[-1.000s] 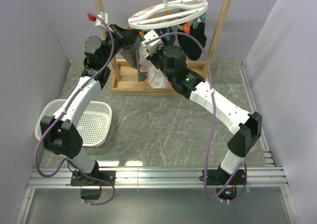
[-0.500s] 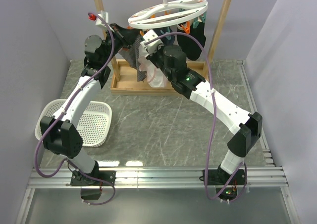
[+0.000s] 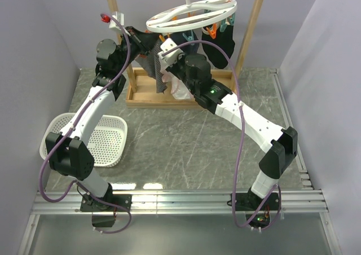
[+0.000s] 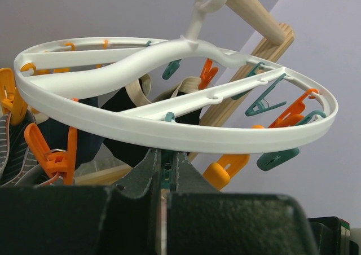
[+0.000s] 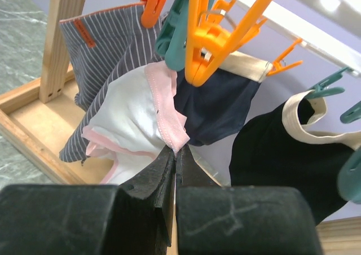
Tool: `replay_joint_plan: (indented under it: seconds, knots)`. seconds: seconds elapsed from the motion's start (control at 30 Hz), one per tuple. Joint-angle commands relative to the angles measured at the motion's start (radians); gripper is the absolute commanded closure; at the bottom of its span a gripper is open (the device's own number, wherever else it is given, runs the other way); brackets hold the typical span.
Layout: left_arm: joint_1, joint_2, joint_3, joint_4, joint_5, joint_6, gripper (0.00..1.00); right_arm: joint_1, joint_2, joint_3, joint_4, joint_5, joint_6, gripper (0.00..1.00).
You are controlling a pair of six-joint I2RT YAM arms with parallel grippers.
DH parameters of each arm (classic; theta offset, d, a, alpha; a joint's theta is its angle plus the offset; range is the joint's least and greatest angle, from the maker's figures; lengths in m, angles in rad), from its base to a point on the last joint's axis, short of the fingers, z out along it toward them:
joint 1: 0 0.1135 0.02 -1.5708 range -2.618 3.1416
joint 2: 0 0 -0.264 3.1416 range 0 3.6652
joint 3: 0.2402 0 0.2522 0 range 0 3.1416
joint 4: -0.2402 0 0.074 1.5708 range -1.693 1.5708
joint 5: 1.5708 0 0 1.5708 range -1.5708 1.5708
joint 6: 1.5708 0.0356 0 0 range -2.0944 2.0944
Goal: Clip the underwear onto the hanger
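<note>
The white oval hanger [image 3: 192, 15] hangs by its hook from the wooden rack, with orange and teal clips dangling from it. It also fills the left wrist view [image 4: 169, 133]. My left gripper [image 4: 163, 156] sits just under the ring and is shut on a teal clip [image 4: 164, 173]. The white underwear [image 5: 132, 117] with pink trim hangs below the clips. It shows in the top view [image 3: 179, 88] too. My right gripper [image 5: 177, 151] is shut on its pink waistband. The band's upper end reaches a teal clip [image 5: 171, 38]; whether that clip grips it is unclear.
A grey striped cloth [image 5: 104, 46], a navy garment [image 5: 225, 105] and a black garment [image 5: 282, 148] hang on the hanger beside the underwear. The wooden rack [image 3: 254, 26] stands at the table's back. A white perforated basket [image 3: 107, 139] sits at the left.
My right gripper has stayed almost in place with the underwear, close to the clips. The left gripper has stayed at the hanger.
</note>
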State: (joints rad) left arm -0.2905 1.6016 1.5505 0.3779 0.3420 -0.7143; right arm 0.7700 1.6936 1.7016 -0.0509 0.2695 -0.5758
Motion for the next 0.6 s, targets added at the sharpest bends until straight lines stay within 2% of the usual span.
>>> replay_joint_plan:
  seconds: [0.0, 0.57]
  knots:
    - [-0.012, 0.009, 0.033, -0.020, -0.009, 0.030, 1.00, 0.009, -0.023, 0.013, 0.080, 0.002, -0.039, 1.00]
    - [-0.021, 0.014, 0.045, -0.027, -0.014, 0.041, 1.00, 0.015, -0.032, -0.008, 0.094, -0.013, -0.099, 1.00]
